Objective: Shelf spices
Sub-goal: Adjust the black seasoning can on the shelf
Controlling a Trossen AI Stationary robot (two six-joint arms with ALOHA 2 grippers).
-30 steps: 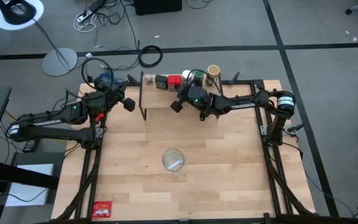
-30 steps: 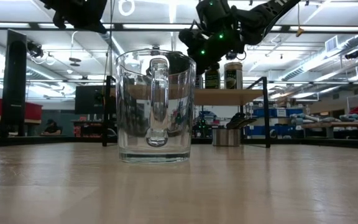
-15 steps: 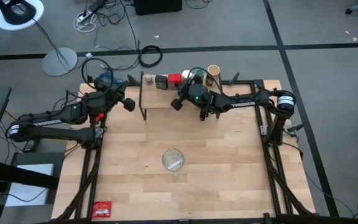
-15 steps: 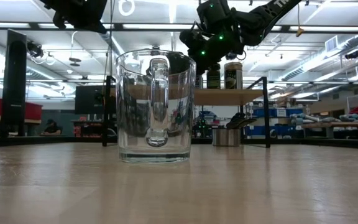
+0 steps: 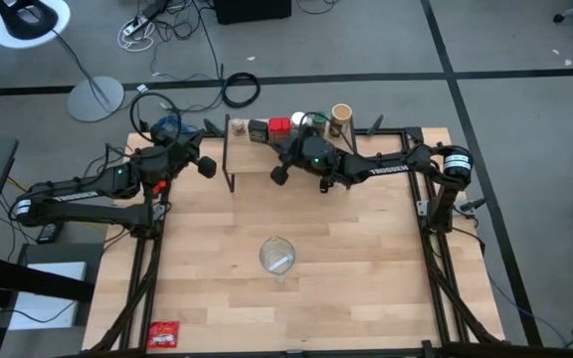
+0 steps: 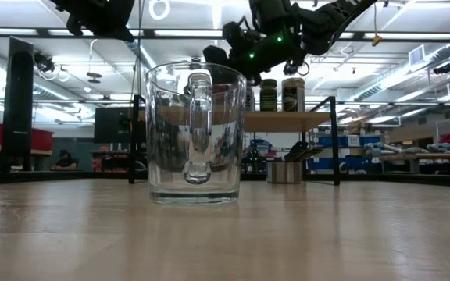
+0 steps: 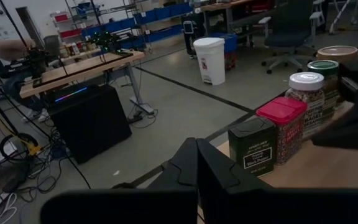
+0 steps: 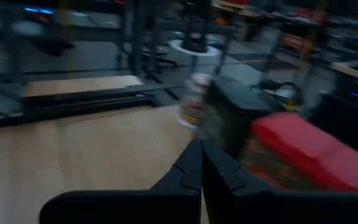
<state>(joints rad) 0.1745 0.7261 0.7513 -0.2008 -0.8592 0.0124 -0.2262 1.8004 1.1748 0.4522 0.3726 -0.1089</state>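
The shelf [image 5: 252, 157] stands at the table's far edge. Along its far side stand the spices: a tiny brownish jar [image 5: 237, 127], a dark green tin [image 5: 258, 129], a red tin [image 5: 280, 127], a white-lidded jar [image 5: 297, 120], a green-lidded jar [image 5: 316, 119] and a tan-lidded jar [image 5: 341, 112]. My right gripper [image 5: 279, 175] is shut and holds nothing. It hangs over the shelf's near edge, pointing toward the table's left. In its wrist view the red tin [image 8: 297, 155] and dark green tin [image 8: 229, 118] are close. My left gripper [image 5: 207, 167] waits shut, left of the shelf.
A clear glass mug [image 5: 278, 256] stands in the middle of the table and fills the low view [image 6: 195, 133]. A flat red packet [image 5: 163, 334] lies at the near left corner. Bare wood lies between the shelf and the mug.
My right gripper, shut throughout, has swung its fingertips toward the table's left and tipped them a little upward above the shelf's near edge. The spices have stayed in place.
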